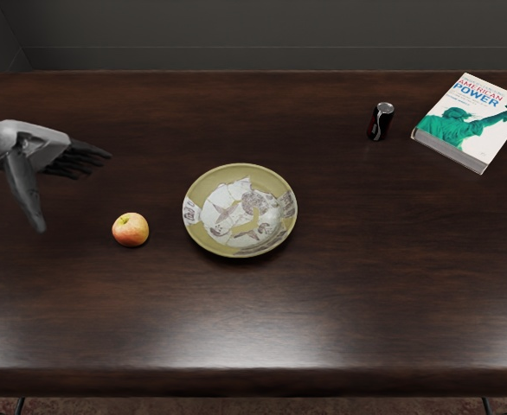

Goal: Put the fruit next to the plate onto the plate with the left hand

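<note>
The left hand hovers at the table's far left, fingers released, apart from the apple lying just left of the plate.

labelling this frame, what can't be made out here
Head view: left robot hand, everything past its wrist cut off by the left edge.
Head view: right robot hand, outside the frame.
Head view: print on the can, too small to read.
Head view: subtitle on the book, too small.
</note>
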Robot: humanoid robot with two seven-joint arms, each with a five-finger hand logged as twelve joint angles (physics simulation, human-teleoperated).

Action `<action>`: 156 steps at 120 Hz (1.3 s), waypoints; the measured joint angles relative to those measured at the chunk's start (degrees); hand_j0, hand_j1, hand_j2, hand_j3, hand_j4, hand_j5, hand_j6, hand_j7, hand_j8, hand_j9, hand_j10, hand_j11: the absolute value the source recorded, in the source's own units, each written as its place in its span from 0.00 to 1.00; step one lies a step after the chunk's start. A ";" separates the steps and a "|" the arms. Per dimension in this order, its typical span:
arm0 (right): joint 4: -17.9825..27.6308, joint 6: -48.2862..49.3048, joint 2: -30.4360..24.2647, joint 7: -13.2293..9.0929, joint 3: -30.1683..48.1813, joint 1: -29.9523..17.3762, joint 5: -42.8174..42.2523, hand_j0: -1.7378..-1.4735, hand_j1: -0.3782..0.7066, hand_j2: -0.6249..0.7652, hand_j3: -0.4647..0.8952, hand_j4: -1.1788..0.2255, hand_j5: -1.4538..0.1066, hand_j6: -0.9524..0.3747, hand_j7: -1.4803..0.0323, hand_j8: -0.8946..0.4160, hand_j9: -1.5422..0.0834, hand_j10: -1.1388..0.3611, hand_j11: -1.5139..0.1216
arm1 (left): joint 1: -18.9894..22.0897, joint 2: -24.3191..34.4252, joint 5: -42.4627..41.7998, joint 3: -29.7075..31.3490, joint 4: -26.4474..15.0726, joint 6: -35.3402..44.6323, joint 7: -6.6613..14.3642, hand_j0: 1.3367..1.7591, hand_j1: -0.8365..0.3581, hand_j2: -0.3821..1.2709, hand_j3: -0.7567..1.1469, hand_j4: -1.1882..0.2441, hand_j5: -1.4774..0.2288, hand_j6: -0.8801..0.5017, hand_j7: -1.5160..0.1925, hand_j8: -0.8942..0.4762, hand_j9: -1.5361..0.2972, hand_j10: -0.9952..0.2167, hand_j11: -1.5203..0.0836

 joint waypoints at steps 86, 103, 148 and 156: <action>0.17 0.10 0.00 0.00 0.03 0.01 0.23 0.30 0.04 0.45 0.34 0.83 0.92 0.71 0.97 0.67 0.94 0.75 0.92 | -14.10 -32.00 -20.88 23.44 -21.93 39.85 1.85 0.76 0.99 0.23 0.40 0.83 0.86 0.64 0.89 0.65 0.84 0.82 0.95; 0.17 0.10 0.00 0.00 0.03 0.01 0.23 0.30 0.04 0.45 0.34 0.83 0.92 0.71 0.97 0.67 0.94 0.75 0.92 | -8.86 -38.98 -24.38 21.64 -23.10 52.58 4.09 0.76 0.99 0.23 0.40 0.83 0.86 0.63 0.89 0.65 0.84 0.82 0.95; 0.17 0.10 0.00 0.00 0.04 0.01 0.23 0.30 0.04 0.45 0.34 0.83 0.92 0.71 0.97 0.67 0.94 0.75 0.92 | -1.16 -40.78 -27.76 16.11 -22.64 62.81 4.59 0.76 0.98 0.23 0.40 0.82 0.86 0.63 0.88 0.64 0.83 0.81 0.94; 0.17 0.10 0.00 0.00 0.04 0.01 0.23 0.30 0.04 0.45 0.34 0.83 0.92 0.71 0.97 0.67 0.94 0.75 0.92 | -0.93 -40.78 -28.38 15.76 -22.53 64.04 4.57 0.76 0.98 0.23 0.40 0.82 0.86 0.63 0.88 0.64 0.83 0.81 0.94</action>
